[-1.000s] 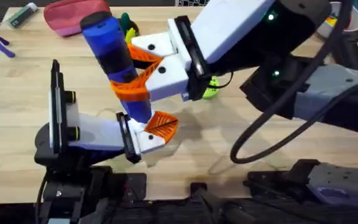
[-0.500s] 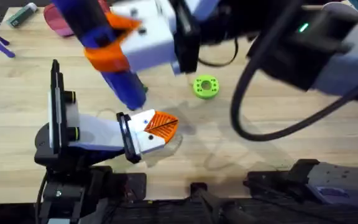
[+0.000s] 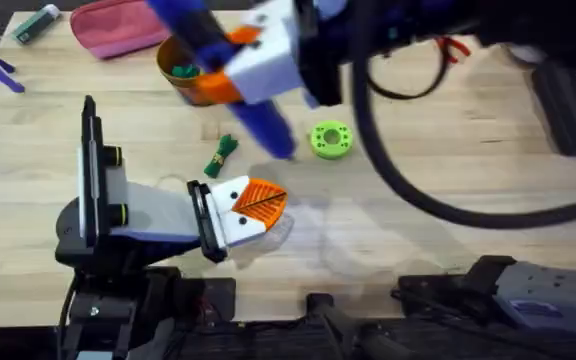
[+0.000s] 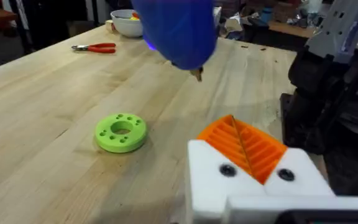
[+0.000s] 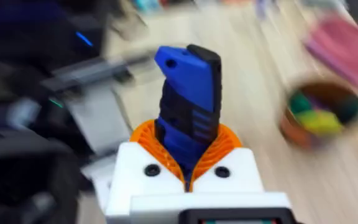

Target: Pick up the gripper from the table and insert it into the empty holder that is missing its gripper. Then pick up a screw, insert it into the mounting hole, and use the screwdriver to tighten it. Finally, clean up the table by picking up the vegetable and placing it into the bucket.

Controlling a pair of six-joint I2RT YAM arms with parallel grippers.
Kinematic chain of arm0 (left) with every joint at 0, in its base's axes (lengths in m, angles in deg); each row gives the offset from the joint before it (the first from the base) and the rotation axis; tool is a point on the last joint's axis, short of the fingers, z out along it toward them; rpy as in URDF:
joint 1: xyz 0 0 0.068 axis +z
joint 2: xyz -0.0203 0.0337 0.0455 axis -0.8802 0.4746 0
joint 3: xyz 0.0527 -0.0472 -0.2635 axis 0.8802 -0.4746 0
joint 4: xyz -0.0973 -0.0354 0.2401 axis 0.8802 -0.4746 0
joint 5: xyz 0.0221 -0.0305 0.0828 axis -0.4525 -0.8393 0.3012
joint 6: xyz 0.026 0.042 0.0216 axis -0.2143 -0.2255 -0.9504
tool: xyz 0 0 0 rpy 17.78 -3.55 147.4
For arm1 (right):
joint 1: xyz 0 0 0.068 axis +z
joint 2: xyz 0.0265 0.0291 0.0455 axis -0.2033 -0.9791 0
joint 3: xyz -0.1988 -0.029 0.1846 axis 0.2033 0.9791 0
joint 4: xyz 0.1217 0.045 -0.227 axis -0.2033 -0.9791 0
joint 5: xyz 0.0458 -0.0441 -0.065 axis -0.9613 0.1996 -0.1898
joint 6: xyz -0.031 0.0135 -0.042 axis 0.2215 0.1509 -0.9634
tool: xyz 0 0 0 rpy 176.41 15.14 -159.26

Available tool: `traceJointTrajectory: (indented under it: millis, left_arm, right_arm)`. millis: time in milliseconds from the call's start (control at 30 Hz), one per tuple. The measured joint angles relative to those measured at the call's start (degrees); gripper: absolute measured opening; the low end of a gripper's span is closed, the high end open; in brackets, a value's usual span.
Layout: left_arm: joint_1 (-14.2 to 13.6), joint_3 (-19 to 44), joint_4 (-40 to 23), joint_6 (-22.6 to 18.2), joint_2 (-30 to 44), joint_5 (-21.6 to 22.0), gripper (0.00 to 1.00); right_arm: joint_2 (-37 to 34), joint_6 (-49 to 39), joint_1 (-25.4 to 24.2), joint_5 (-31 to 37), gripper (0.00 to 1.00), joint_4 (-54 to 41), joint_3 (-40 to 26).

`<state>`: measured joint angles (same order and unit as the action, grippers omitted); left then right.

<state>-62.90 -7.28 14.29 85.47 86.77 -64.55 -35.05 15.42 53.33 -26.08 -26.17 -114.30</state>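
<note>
Right gripper clamps blue pen-shaped electric screwdriver; small dark-green leafy toy vegetable lies just below orange-brown round bucket; left gripper closed, nearer.

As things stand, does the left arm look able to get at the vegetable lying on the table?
Probably yes. The vegetable lies on bare wood just beyond the left gripper, with nothing between them. The screwdriver in the right gripper hangs close above, so clearance could be tight.

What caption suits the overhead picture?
Right gripper carries the blue screwdriver above the table while the vegetable waits.
</note>
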Motion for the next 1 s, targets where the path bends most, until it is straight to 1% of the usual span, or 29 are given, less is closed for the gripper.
traceJointTrajectory:
  millis: [100, 200, 300, 367, 500, 600, 833, 1000]
  left_arm:
    - [0.0, 0.01, 0.0, 0.0, 0.0, 0.0, 0.018]
    - [0.0, -0.01, 0.0, 0.0, 0.0, 0.0, 0.018]
    - [0.0, 0.0, 0.0, 0.0, 0.0, 0.0, 0.018]
    - [0.0, -0.01, 0.0, 0.0, 0.0, 0.0, 0.018]
    - [0.0, -0.01, 0.0, 0.0, 0.0, 0.0, 0.018]
    - [0.0, 0.01, 0.0, 0.0, 0.0, 0.0, 0.018]
    - [0.0, -0.01, 0.0, 0.0, 0.0, 0.0, 0.018]
    - [0.0, -0.01, 0.0, 0.0, 0.0, 0.0, 0.018]
  right_arm:
    - [-0.01, -6.08, -0.75, 11.12, 0.026, -12.52, -5.01]
    - [0.13, -10.23, -2.54, 20.61, 0.026, -19.22, -9.0]
    - [0.31, -14.09, -5.21, 28.26, 0.026, -24.52, -10.37]
    - [0.27, -17.52, -7.49, 31.82, 0.026, -29.78, -10.44]
    - [-0.55, -24.02, -11.44, 35.31, 0.026, -37.61, -10.44]
    - [-2.33, -27.57, -14.62, 37.26, 0.026, -41.44, -10.44]
    - [-11.42, -30.61, -23.14, 40.67, 0.026, -41.84, -10.44]
    - [-20.73, -32.21, -26.93, 41.4, 0.026, -41.47, -10.44]
